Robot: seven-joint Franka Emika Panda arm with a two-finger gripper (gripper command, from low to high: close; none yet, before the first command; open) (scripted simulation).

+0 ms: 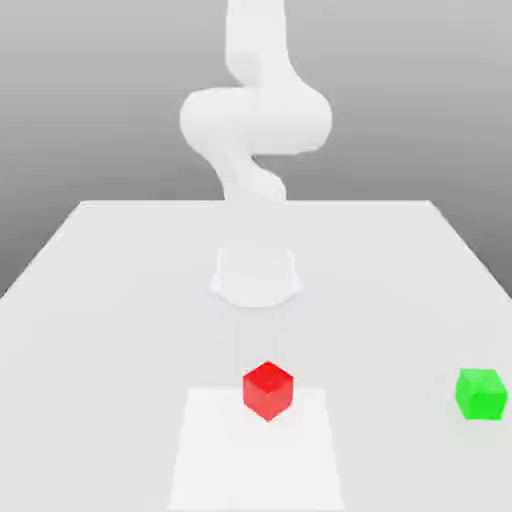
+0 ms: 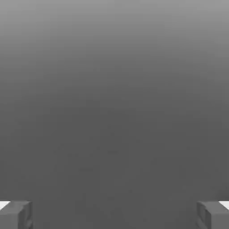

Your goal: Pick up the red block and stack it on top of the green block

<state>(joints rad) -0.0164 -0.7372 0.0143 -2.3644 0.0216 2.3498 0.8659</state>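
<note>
The red block [image 1: 268,389] sits on the table [image 1: 120,300], near the front edge in the exterior view, roughly centred across it, one corner turned toward the camera. It rests on a slightly brighter rectangular patch [image 1: 215,450] of the tabletop, near that patch's far edge. The green block [image 1: 481,393] lies on the same surface well apart from the red one, far toward the exterior view's right and about as near the front; the two do not touch. My arm [image 1: 255,120] rises white and folded behind the red block, from a round base [image 1: 256,276] standing on the table farther back, and the block lies in front of that base with bare tabletop between them. My claw [image 2: 114,214] stands apart: in the hand view my two fingertips [image 2: 15,214] show as grey blocks with white edges at opposite sides of the picture, a wide gap between them and nothing held in it. Between my fingers there is plain grey, shading from lighter to darker, and neither block lies there. The table is pale, flat and white-grey, its far edge straight, and beyond it the room is a featureless grey backdrop.
</note>
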